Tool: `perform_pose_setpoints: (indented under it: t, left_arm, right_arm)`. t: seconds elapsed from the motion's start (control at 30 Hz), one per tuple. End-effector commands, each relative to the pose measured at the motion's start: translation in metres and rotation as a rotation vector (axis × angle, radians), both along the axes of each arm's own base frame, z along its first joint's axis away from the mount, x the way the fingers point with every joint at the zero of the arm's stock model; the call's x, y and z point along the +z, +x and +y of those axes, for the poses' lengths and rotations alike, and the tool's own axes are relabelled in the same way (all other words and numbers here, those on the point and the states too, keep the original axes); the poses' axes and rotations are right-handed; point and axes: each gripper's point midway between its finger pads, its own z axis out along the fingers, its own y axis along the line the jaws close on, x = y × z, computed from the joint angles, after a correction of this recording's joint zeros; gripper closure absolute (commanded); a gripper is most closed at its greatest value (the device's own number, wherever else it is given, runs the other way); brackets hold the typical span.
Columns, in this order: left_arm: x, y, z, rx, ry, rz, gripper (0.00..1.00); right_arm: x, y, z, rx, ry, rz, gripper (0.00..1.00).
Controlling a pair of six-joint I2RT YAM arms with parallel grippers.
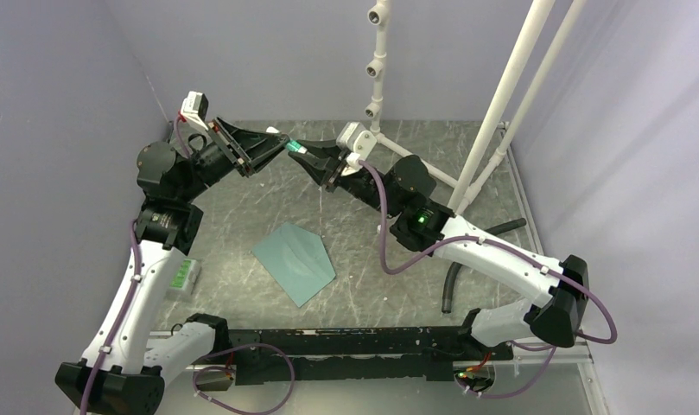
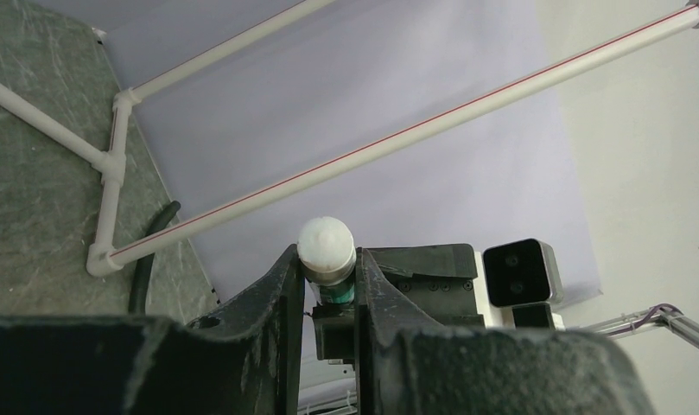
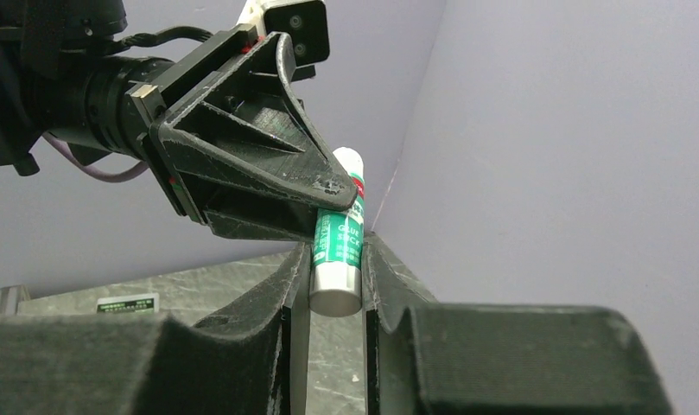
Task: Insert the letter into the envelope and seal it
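Table [image 1: 242,194] surface, grey marbled, carries the envelope [image 1: 294,261], teal and lying flat, well below both grippers and back toward the arm bases, touching neither. Left gripper [image 1: 284,144] and right gripper [image 1: 314,156] are raised above the table and meet tip to tip. Each is clamped on one end of a green-and-white glue stick [image 3: 338,246]: left fingers pinch the white-capped end, right fingers pinch the body at the other end.
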Motion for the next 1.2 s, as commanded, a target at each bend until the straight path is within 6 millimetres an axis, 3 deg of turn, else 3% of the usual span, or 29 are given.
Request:
perform_pose_setpoints:
  t: [0.0,0.07,0.13,0.53,0.7,0.8,1.17]
  left_arm:
    - [0.019,-0.015,0.002,-0.014,-0.037,-0.046,0.98]
    - [0.021,-0.016,0.003,-0.022,-0.061,-0.036,0.98]
    - [0.024,-0.017,0.003,-0.029,-0.078,-0.032,0.98]
    - [0.025,-0.019,0.002,-0.051,-0.118,-0.014,0.98]
    - [0.023,-0.019,0.003,-0.044,-0.115,-0.014,0.98]
    - [0.025,-0.02,0.003,-0.052,-0.125,-0.02,0.98]
    - [0.033,-0.027,0.002,-0.074,-0.14,-0.048,0.98]
  right_arm:
    - [0.025,-0.013,-0.012,0.042,0.103,-0.017,0.82]
    - [0.03,-0.011,-0.013,0.04,0.149,-0.003,0.63]
    - [0.035,-0.007,-0.011,0.038,0.174,0.015,0.55]
    - [0.044,-0.006,0.001,0.074,0.22,-0.004,0.53]
    - [0.05,-0.014,-0.001,0.113,0.247,-0.012,0.43]
    - [0.048,-0.009,-0.001,0.092,0.242,0.001,0.42]
    - [0.051,0.002,0.006,0.065,0.224,0.022,0.55]
